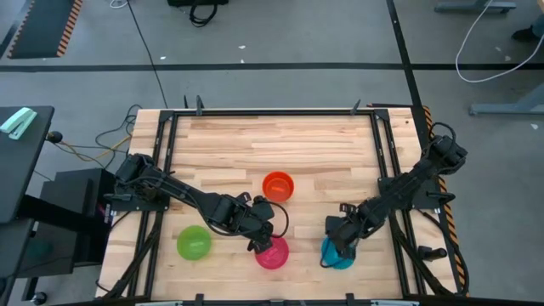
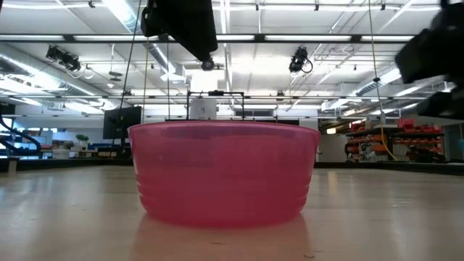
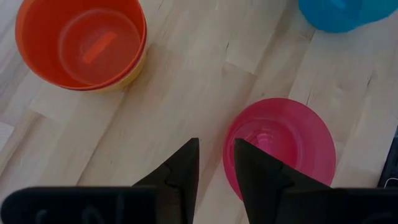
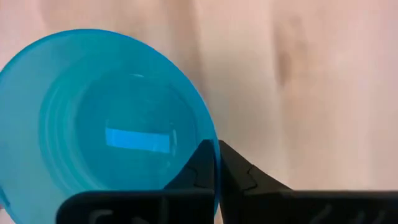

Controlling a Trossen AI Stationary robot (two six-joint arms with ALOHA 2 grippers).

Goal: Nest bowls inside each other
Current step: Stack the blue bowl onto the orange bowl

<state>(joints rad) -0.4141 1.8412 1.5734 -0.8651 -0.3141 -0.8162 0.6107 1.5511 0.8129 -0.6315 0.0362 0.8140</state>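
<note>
- The high view looks straight down on the whole bench (image 1: pixel 314 140), far enough to hold both arms and the floor around.
- The low view sits at bench height, very close to the pink bowl (image 2: pixel 223 172), facing level into the room behind.
- The left wrist view looks down past the left tool (image 3: pixel 216 163), with the same pink bowl (image 3: pixel 283 142) just beyond its tips.
- The right wrist view hangs close over the right tool (image 4: pixel 218 163), which pinches the blue bowl's (image 4: pixel 93 112) rim; the left wrist view shares that bowl.
</note>
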